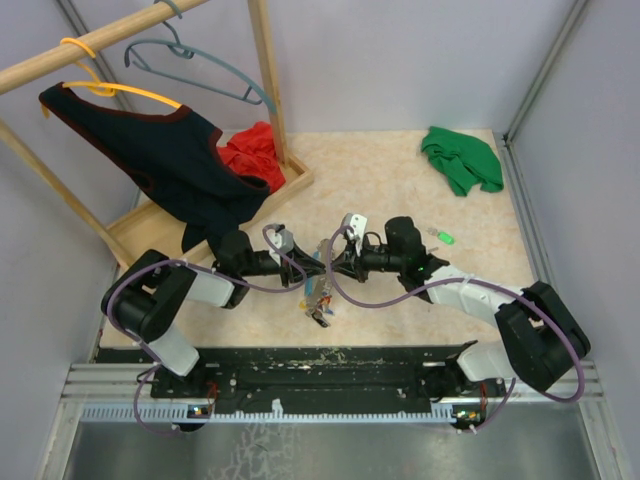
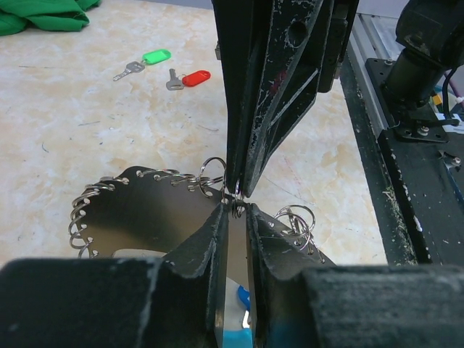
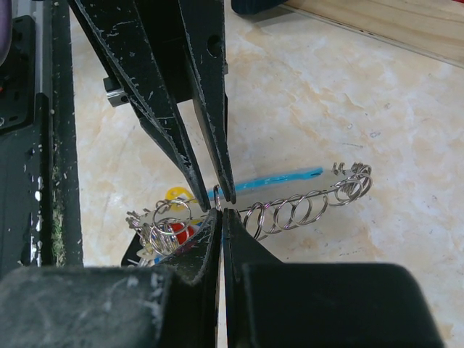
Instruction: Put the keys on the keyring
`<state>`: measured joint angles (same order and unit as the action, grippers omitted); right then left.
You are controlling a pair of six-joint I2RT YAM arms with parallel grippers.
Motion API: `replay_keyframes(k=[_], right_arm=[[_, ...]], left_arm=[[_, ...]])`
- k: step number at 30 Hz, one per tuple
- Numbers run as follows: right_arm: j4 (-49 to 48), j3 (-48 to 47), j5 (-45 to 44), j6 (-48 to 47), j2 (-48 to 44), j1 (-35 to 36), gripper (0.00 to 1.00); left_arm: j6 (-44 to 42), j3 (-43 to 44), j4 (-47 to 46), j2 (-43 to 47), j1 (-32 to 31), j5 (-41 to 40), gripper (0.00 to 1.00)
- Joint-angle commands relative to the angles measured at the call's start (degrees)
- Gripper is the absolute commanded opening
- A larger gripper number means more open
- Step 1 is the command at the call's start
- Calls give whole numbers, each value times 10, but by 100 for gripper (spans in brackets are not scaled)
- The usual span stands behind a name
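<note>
The keyring (image 3: pixel 312 206) is a flat grey plate with small silvery rings along its edge, a light-blue segment (image 3: pixel 283 177) and yellow and red tags (image 3: pixel 177 196). My right gripper (image 3: pixel 221 212) is shut on one small split ring of it and holds it above the table. My left gripper (image 2: pixel 235 212) faces it tip to tip. Its jaws stand a narrow gap apart on either side of that same ring (image 2: pixel 238 209). In the top view both grippers meet at mid-table, left (image 1: pixel 312 268) and right (image 1: pixel 333 262), with the tags (image 1: pixel 320 305) hanging below. The keys lie apart on the table: the green-headed one (image 2: pixel 156 56) and the red-headed one (image 2: pixel 194 77).
A green cloth (image 1: pixel 460 158) lies at the back right. A wooden rack (image 1: pixel 270 90) at the back left carries hangers and a black garment (image 1: pixel 170 165), with a red cloth (image 1: pixel 255 152) on its base. A metal rail (image 1: pixel 330 395) runs along the near edge.
</note>
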<state>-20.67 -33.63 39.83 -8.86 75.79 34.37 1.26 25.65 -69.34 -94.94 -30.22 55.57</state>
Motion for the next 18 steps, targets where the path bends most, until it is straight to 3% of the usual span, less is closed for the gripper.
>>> replay_keyframes(k=[1, 7, 12, 16, 18], right_arm=[[-50, -1, 19, -5, -25, 1, 0], [-50, -1, 28, -5, -25, 1, 0], [-48, -3, 32, -5, -25, 1, 0], [-38, -5, 25, -4, -29, 1, 0], [-25, -9, 18, 1, -37, 1, 8]], left_arm=[[-5, 10, -4, -4, 0, 14, 20], [-2, 13, -5, -3, 0, 19, 17], [-1, 12, -3, 4, 0, 18, 2], [-9, 7, 14, 19, -1, 8, 0], [-19, 2, 29, 35, 0, -6, 0]])
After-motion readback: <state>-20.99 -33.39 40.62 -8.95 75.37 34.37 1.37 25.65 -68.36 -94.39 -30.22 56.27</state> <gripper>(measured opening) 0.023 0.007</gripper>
